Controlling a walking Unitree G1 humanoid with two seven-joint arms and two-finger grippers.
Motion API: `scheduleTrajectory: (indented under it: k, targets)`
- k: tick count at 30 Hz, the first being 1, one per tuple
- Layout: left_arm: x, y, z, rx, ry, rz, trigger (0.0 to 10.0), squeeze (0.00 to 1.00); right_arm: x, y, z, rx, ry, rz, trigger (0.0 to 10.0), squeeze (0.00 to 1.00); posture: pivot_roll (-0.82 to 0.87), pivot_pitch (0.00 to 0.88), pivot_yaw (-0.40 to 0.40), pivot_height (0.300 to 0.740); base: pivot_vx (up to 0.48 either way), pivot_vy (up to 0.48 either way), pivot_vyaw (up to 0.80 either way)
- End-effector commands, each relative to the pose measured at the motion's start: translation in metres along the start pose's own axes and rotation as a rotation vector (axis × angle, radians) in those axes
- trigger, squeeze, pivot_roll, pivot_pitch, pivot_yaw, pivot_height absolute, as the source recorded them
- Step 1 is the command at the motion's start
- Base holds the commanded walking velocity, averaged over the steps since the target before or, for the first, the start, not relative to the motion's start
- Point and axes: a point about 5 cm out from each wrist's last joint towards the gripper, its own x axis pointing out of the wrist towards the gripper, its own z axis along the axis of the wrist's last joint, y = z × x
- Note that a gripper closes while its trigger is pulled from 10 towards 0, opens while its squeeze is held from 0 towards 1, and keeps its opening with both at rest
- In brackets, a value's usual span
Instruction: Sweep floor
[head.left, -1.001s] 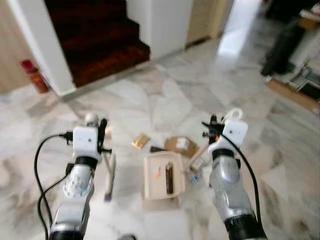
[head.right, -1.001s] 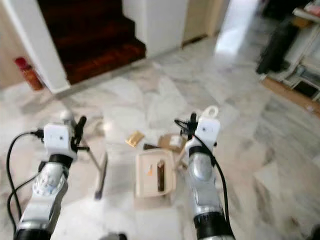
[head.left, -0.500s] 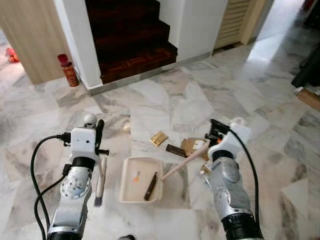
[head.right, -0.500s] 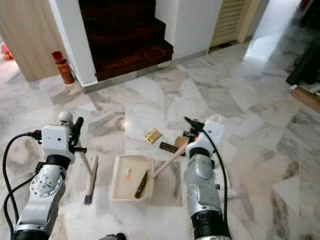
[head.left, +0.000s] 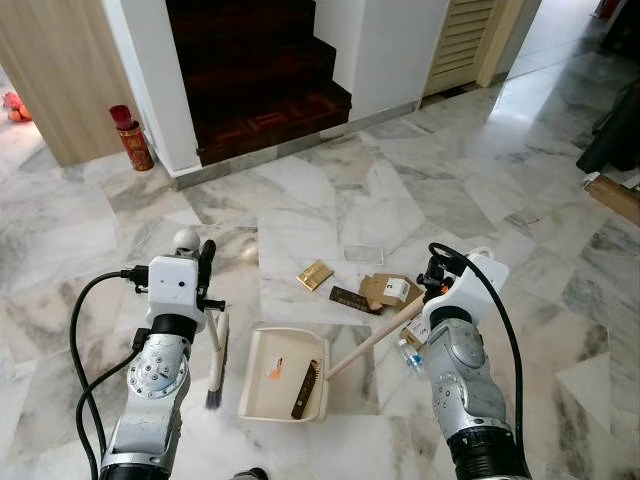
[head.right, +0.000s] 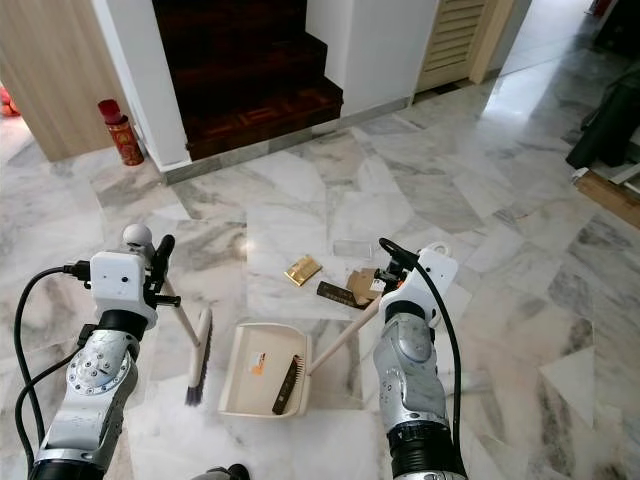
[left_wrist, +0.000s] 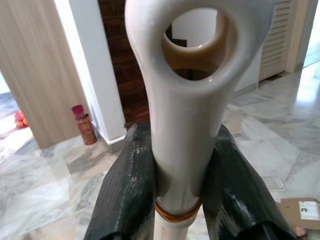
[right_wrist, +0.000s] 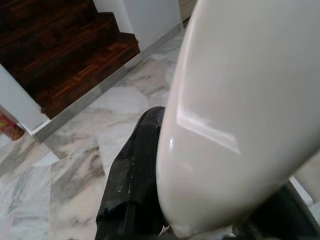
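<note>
Left gripper (left_wrist: 177, 192) clamps the brush (head.left: 215, 352) handle, lower left of frame. Right gripper (head.left: 432, 274) grips the dustpan (head.left: 285, 373) handle, pan at lower centre. Cardboard scraps (head.left: 385, 291) lie just beyond it on the marble floor (head.left: 330, 200).

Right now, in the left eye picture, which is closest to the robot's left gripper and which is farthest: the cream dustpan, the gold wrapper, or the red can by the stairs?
Measured from the left gripper, which holds the brush:
1. Cream dustpan, on the floor just to its right.
2. Gold wrapper, farther right, beyond the dustpan.
3. Red can, far ahead beside the stairs.
</note>
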Motion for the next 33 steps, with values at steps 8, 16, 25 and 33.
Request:
scheduleTrajectory:
  k: [8, 16, 25, 33]
  targets:
    - [0.0022, 0.0022, 0.0106, 0.008, -0.049, 0.011, 10.0, 0.0, 0.0011, 0.0088, 0.0093, 0.029, -0.035, 0.046, 10.0, 0.0, 0.0, 0.065, -0.055, 0.74, 0.0, 0.276, 0.0]
    - [0.0017, 0.0024, 0.01, 0.007, -0.047, 0.014, 10.0, 0.0, 0.0012, 0.009, 0.0083, 0.015, -0.028, 0.05, 10.0, 0.0, 0.0, 0.065, -0.055, 0.74, 0.0, 0.294, 0.0]
    - [0.0016, 0.0024, 0.01, 0.006, -0.044, 0.019, 10.0, 0.0, 0.0019, 0.0073, 0.0095, 0.025, -0.029, 0.042, 10.0, 0.0, 0.0, 0.079, -0.06, 0.74, 0.0, 0.357, 0.0]
    - [0.001, 0.0026, 0.0098, 0.006, -0.041, 0.022, 10.0, 0.0, 0.0018, 0.0064, 0.0091, 0.029, -0.021, 0.041, 10.0, 0.0, 0.0, 0.085, -0.061, 0.74, 0.0, 0.385, 0.0]
